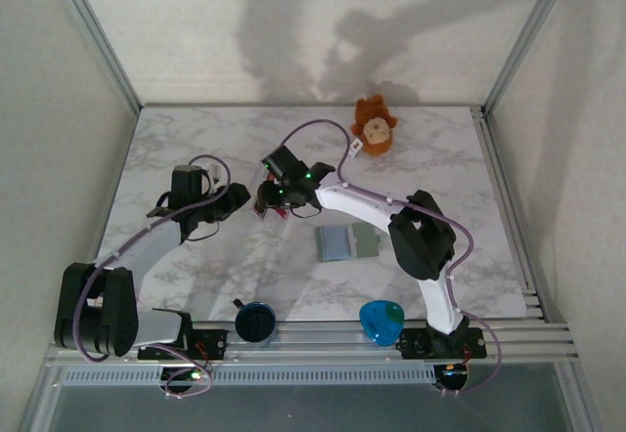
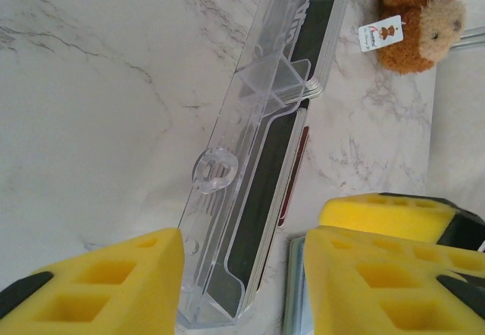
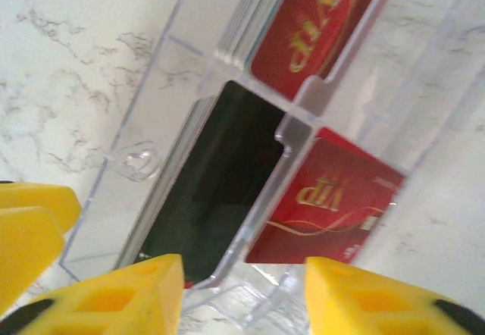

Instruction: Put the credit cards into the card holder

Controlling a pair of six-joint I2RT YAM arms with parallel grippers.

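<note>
Two red credit cards with gold lettering, one (image 3: pixel 333 206) lower and one (image 3: pixel 318 24) higher, stand in the pockets of a clear plastic stand (image 3: pixel 151 123), beside a dark card stack (image 3: pixel 212 191). My right gripper (image 3: pixel 242 305) is open, its yellow fingers straddling the stand's near corner without holding anything. My left gripper (image 2: pixel 242 289) is also open to the left of the stand, with its left finger (image 2: pixel 114 289) close against the plastic. The grey-green card holder (image 1: pixel 344 243) lies open and flat on the table, right of both grippers (image 1: pixel 238 200) (image 1: pixel 269 202).
A brown plush monkey (image 1: pixel 374 125) sits at the back of the marble table (image 1: pixel 176 149). A dark round object (image 1: pixel 255 321) and a blue one (image 1: pixel 380 320) rest by the near rail. The card holder's edge (image 2: pixel 292 289) lies just beside the stand.
</note>
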